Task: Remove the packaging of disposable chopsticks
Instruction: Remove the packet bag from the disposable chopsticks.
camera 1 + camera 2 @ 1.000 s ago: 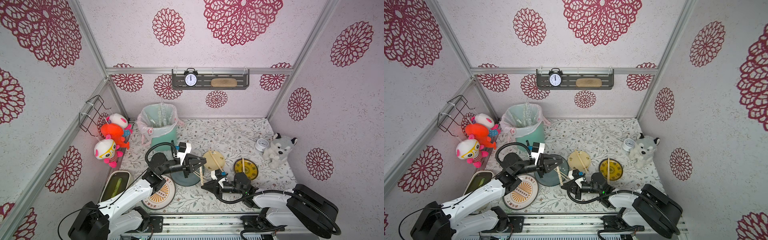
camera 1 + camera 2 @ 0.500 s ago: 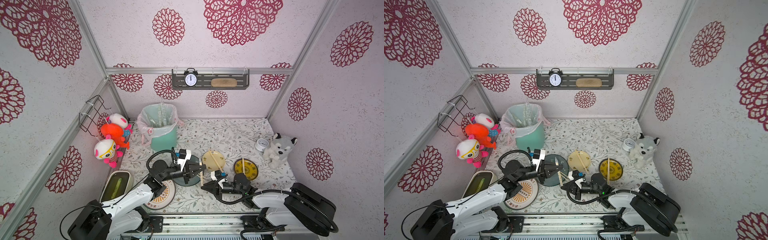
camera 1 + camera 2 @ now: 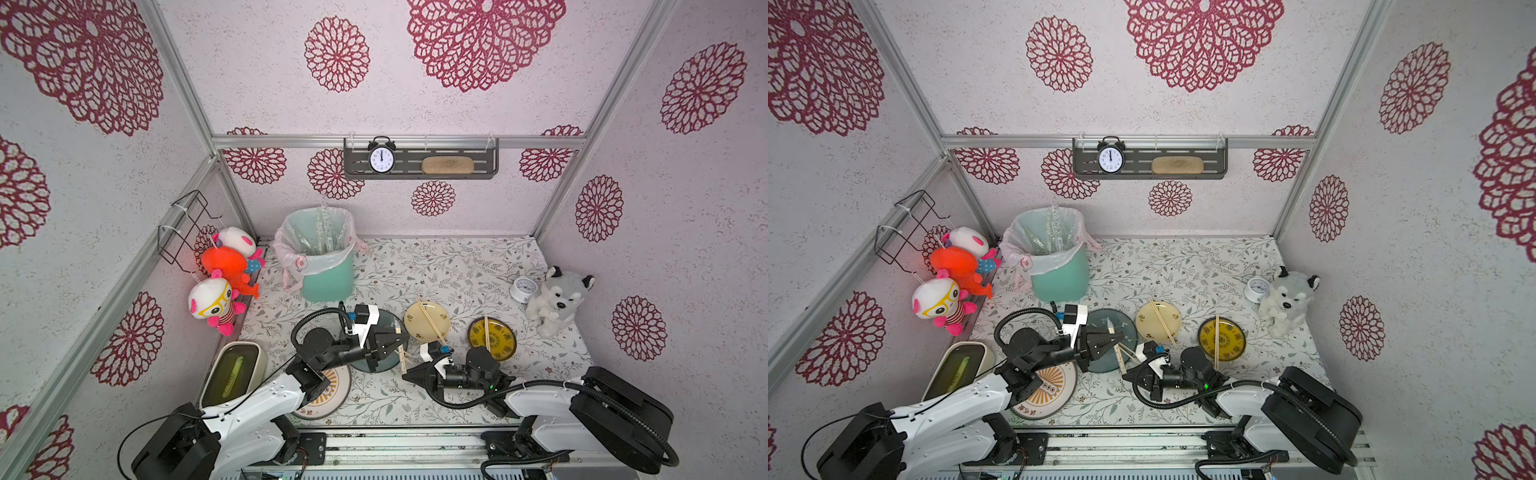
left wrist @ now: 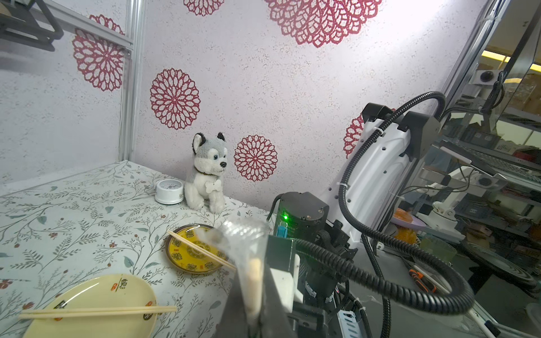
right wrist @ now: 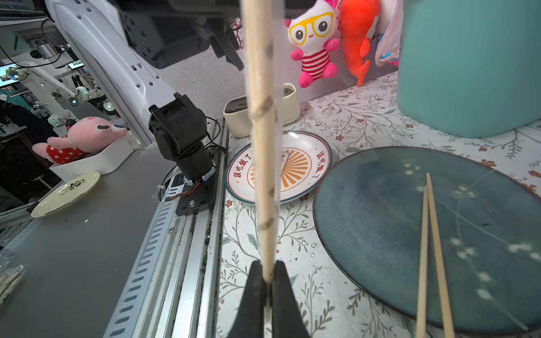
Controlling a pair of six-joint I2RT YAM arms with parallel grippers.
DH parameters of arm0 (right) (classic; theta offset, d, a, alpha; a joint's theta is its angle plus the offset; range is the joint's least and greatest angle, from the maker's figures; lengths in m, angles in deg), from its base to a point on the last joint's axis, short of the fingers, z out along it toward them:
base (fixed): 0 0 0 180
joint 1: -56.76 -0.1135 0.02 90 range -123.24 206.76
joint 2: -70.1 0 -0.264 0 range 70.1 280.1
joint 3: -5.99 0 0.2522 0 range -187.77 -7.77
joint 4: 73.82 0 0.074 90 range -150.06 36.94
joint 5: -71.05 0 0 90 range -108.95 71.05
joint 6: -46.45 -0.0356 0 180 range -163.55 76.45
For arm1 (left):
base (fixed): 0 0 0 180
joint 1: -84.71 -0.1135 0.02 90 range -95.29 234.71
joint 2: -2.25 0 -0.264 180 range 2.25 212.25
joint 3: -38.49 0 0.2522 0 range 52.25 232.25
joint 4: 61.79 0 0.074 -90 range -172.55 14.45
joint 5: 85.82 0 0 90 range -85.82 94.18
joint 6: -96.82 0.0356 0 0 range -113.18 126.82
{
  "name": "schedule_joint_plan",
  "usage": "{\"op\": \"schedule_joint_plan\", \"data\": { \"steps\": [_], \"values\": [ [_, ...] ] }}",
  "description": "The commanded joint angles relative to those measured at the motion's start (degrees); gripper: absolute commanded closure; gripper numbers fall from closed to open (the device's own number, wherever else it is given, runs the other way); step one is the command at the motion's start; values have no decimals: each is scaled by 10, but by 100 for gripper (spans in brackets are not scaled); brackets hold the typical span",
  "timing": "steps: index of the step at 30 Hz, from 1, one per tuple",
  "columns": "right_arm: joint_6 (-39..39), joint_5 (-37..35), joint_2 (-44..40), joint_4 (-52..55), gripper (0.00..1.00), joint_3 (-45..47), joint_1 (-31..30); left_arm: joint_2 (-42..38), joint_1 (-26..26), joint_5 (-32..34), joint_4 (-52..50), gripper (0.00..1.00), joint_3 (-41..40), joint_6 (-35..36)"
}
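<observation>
I logged one table under a leaf-print cloth, bearing a teal bin far left and a small white clock just beside a husky plush far right. Mid-row stood a dark blue plate, a cream plate and a yellow plate. Nearest my arms lay a white sunburst plate and a cream tub.

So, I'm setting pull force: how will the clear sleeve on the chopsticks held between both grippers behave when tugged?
Probably floppy and light: the sleeve looks crumpled where it sticks out past the left gripper. Likely slippery, being glossy film, so it may slide off the stiff chopsticks pinched by the right gripper, or slip from the jaws.
</observation>
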Motion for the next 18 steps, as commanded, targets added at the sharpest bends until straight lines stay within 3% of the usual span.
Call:
{"op": "schedule_joint_plan", "data": {
  "steps": [1, 12, 18],
  "values": [
    [13, -26, -66, -50, 100, -35, 3, 2, 12, 4, -39, 100, -27, 8],
    [26, -39, -152, 0, 100, -45, 4, 108, 61, -22, 41, 100, -30, -13],
    [36, -55, -209, 41, 100, -44, 4, 87, 74, 13, 5, 98, -67, 0]
  ]
}}
